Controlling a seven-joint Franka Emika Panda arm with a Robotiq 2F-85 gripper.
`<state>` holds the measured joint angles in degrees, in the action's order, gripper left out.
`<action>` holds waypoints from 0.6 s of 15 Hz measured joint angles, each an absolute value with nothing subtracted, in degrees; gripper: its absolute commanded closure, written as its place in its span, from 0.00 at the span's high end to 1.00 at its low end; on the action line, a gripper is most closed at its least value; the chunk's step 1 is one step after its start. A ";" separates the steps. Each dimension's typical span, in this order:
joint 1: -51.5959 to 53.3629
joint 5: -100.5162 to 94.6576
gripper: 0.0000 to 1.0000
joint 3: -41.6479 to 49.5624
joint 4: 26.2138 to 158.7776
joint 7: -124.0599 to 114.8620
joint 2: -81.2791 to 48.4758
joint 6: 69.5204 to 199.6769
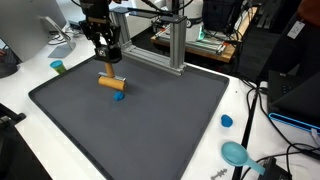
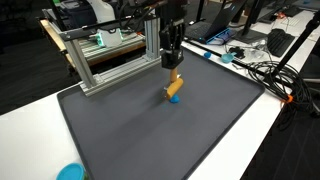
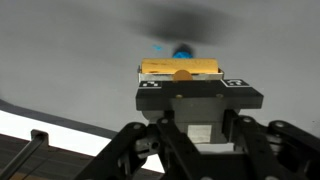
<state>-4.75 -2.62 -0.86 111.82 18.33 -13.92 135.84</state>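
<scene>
One blue tip [image 3: 181, 50], perhaps behind block [image 3: 165, 67]

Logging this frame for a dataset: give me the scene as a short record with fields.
hand: shut on the handle of yellow bar
blue piece: right by the bar; joined or separate, cannot tell
surface: dark mat
nearby: metal frame behind the hand; small blue cap off the mat
</scene>
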 measured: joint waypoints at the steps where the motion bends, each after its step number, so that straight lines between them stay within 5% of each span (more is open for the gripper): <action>1: -4.72 -2.39 0.22 -0.98 111.74 18.33 -13.84 135.84; 9: -4.39 0.18 0.22 -1.25 110.05 17.05 -17.81 136.20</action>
<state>-4.39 0.18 -1.25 110.05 17.05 -17.81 136.20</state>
